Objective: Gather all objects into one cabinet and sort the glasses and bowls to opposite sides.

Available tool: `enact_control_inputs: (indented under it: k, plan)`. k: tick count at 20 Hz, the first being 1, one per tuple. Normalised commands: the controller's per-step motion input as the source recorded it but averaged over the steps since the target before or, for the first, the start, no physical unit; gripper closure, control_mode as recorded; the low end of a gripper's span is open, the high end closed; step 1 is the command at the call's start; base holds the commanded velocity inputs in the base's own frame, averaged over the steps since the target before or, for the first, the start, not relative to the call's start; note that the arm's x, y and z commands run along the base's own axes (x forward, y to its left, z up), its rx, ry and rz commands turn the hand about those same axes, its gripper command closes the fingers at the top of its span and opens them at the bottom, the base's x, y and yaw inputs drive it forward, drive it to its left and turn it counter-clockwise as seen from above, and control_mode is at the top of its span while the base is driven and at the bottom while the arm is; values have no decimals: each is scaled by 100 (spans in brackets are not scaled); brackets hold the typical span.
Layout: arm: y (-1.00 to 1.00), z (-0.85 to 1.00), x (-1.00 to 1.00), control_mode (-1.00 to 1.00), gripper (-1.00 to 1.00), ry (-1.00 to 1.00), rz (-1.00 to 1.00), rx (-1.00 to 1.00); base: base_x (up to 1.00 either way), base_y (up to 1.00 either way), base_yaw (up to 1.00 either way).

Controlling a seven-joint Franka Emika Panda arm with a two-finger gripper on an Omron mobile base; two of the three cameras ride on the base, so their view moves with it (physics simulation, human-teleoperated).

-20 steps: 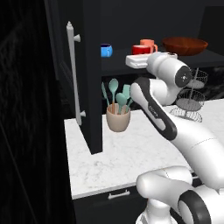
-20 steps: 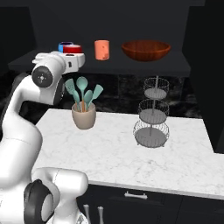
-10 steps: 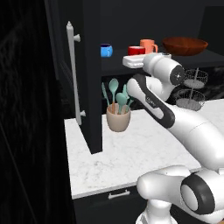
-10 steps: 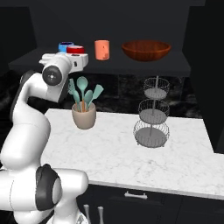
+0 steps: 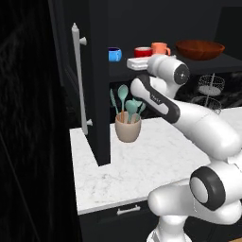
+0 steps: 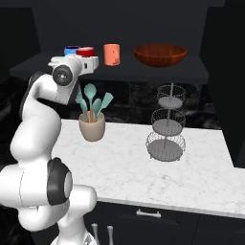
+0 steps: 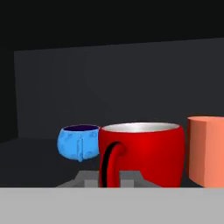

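The black cabinet (image 5: pixel 99 94) stands open, its door with the silver bar handle (image 5: pixel 78 80) swung out on the left. On its shelf from left to right stand the blue cup (image 5: pixel 114 54) (image 6: pixel 72 50) (image 7: pixel 78 142), the red cup (image 5: pixel 142 51) (image 6: pixel 86 50) (image 7: pixel 144 153), the orange mug (image 5: pixel 160 48) (image 6: pixel 112 54) (image 7: pixel 208 151) and the wide reddish-brown bowl (image 5: pixel 200 48) (image 6: pixel 160 54). My gripper (image 5: pixel 141 59) (image 6: pixel 87 58) (image 7: pixel 108 180) is at the shelf's front edge, shut on the red cup's dark handle. The red cup is upright, between the blue cup and the orange mug.
A beige crock (image 5: pixel 127 130) (image 6: pixel 92 128) with teal utensils sits on the white marble counter (image 5: pixel 142 165) below the shelf. A tiered wire basket stand (image 6: pixel 165 124) (image 5: pixel 210 90) is at the counter's right. The open door juts over the counter's left end.
My hand has pushed a little deeper into the cabinet, carrying the red cup with it. The other tableware has not moved.
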Motion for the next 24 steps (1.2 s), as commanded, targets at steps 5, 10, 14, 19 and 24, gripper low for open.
enact_control_inputs:
  k: [5,10,14,19,24]
  plan:
    - [6,-6,18,-100,-100,10,-1,0,0,0,0]
    - [0,2,-27,-100,-100,0,-8,0,0,0,0]
    - [0,8,-62,-100,-100,0,-8,0,0,0,0]
    - [-15,23,-81,-100,-100,7,-15,3,0,0,0]
    - [-62,54,-90,-100,-100,37,-31,16,0,0,0]
